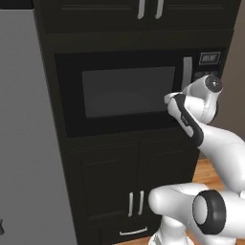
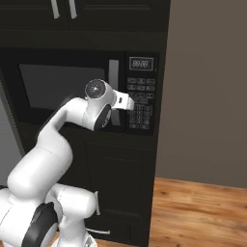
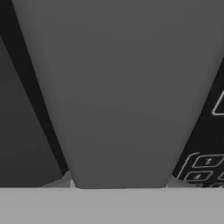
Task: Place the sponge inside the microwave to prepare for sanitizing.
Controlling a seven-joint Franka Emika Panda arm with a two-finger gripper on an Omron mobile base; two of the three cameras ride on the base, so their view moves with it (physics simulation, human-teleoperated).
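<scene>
The black built-in microwave (image 1: 127, 91) (image 2: 58, 84) has its door closed, with a dark glass window and a keypad (image 2: 141, 103) at its right. A grey vertical door handle (image 1: 187, 72) (image 2: 114, 77) (image 3: 118, 96) runs between window and keypad. My gripper (image 3: 118, 183) reaches in at this handle, which sits very close between the jaws in the hand view. The gripper is shut on the handle. My white hand (image 2: 124, 102) presses up against the door's right side. The sponge is out of view.
Dark upper cabinets (image 1: 143, 12) and lower cabinet doors (image 1: 136, 191) frame the microwave. A tall grey panel (image 1: 24, 143) stands to the left. To the right are a beige wall (image 2: 207, 87) and wooden floor (image 2: 198, 212).
</scene>
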